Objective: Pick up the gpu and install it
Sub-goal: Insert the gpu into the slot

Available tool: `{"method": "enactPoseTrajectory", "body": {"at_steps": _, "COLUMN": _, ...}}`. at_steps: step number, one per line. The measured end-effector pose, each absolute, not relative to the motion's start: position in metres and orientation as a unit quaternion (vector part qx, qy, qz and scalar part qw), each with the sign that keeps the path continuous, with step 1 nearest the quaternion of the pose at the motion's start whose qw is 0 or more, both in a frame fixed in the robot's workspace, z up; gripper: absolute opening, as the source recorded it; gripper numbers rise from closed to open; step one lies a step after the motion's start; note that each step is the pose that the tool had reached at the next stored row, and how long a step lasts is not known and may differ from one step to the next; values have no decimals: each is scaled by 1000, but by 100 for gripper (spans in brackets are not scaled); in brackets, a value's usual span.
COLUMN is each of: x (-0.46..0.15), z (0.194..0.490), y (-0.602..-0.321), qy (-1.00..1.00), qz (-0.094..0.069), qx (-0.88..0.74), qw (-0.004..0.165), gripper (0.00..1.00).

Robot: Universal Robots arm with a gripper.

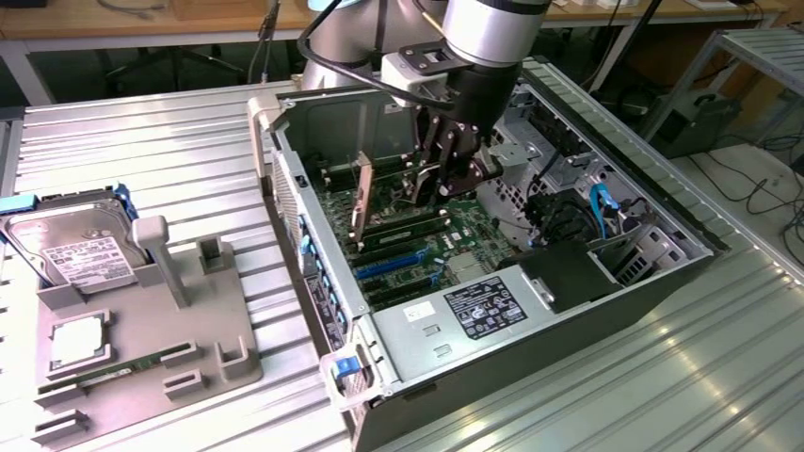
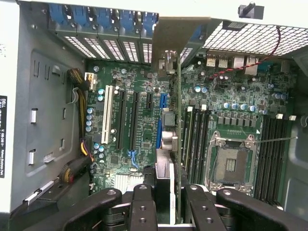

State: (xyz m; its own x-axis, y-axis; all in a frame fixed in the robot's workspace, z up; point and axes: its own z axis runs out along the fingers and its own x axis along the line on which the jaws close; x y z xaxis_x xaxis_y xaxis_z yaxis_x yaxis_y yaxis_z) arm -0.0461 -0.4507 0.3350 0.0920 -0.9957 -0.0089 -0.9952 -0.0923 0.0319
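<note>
Gpu (image 1: 361, 191) pickup looks finished: the card is off the bench and stands on edge inside the open computer case (image 1: 653, 247), its metal bracket toward the case's rear wall. In the wrist view the card (image 2: 179, 144) runs edge-on away from the camera, directly over the blue expansion slot (image 2: 159, 120) on the motherboard (image 2: 139, 77). The claw (image 1: 442, 179) is clamped on the card, one finger on each face; in the wrist view the black fingers (image 2: 142, 207) flank its near end. Whether the card's connector edge has gone fully into the slot I cannot tell, so I judge the install as underway and close, with seating and release left.

Counts, working outward. One gpu, one claw, one arm. On the motherboard, one white slot (image 2: 107, 115) and several dark slots sit beside the blue one; one bare CPU socket (image 2: 232, 166) lies between banks of memory slots. One power supply (image 1: 472, 311) with a label sits at the case's near end.

Outside the case, on the exterior view's left, one grey parts holder (image 1: 138, 330) rests on the ribbed metal bench (image 1: 164, 160). It carries one hard drive (image 1: 70, 250) with a white label, one square silvery chip (image 1: 78, 341) and one green memory stick (image 1: 113, 372).
</note>
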Motion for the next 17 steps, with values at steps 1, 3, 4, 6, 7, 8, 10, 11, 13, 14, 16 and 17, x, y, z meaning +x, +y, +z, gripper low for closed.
{"method": "enactPoseTrajectory", "body": {"at_steps": 1, "x": -46, "z": 334, "y": -451, "qy": -674, "qz": -14, "qx": 739, "qw": 9, "gripper": 28}}
{"method": "enactPoseTrajectory", "body": {"at_steps": 3, "x": -46, "z": 333, "y": -451, "qy": -674, "qz": -14, "qx": 739, "qw": 9, "gripper": 28}}
{"method": "enactPoseTrajectory", "body": {"at_steps": 4, "x": -46, "z": 333, "y": -451, "qy": -674, "qz": -14, "qx": 739, "qw": 9, "gripper": 28}}
{"method": "enactPoseTrajectory", "body": {"at_steps": 6, "x": -46, "z": 331, "y": -451, "qy": -674, "qz": -14, "qx": 739, "qw": 8, "gripper": 28}}
{"method": "enactPoseTrajectory", "body": {"at_steps": 7, "x": -46, "z": 331, "y": -451, "qy": -674, "qz": -15, "qx": 739, "qw": 8, "gripper": 28}}
{"method": "enactPoseTrajectory", "body": {"at_steps": 8, "x": -46, "z": 330, "y": -451, "qy": -674, "qz": -15, "qx": 739, "qw": 8, "gripper": 28}}
{"method": "enactPoseTrajectory", "body": {"at_steps": 10, "x": -46, "z": 329, "y": -451, "qy": -674, "qz": -15, "qx": 739, "qw": 8, "gripper": 28}}
{"method": "enactPoseTrajectory", "body": {"at_steps": 11, "x": -46, "z": 328, "y": -451, "qy": -674, "qz": -15, "qx": 739, "qw": 8, "gripper": 28}}
{"method": "enactPoseTrajectory", "body": {"at_steps": 13, "x": -46, "z": 327, "y": -451, "qy": -674, "qz": -15, "qx": 739, "qw": 8, "gripper": 28}}
{"method": "enactPoseTrajectory", "body": {"at_steps": 14, "x": -46, "z": 326, "y": -451, "qy": -674, "qz": -15, "qx": 739, "qw": 8, "gripper": 28}}
{"method": "enactPoseTrajectory", "body": {"at_steps": 16, "x": -46, "z": 325, "y": -451, "qy": -674, "qz": -15, "qx": 739, "qw": 8, "gripper": 28}}
{"method": "enactPoseTrajectory", "body": {"at_steps": 17, "x": -46, "z": 324, "y": -451, "qy": -674, "qz": -15, "qx": 739, "qw": 8, "gripper": 28}}
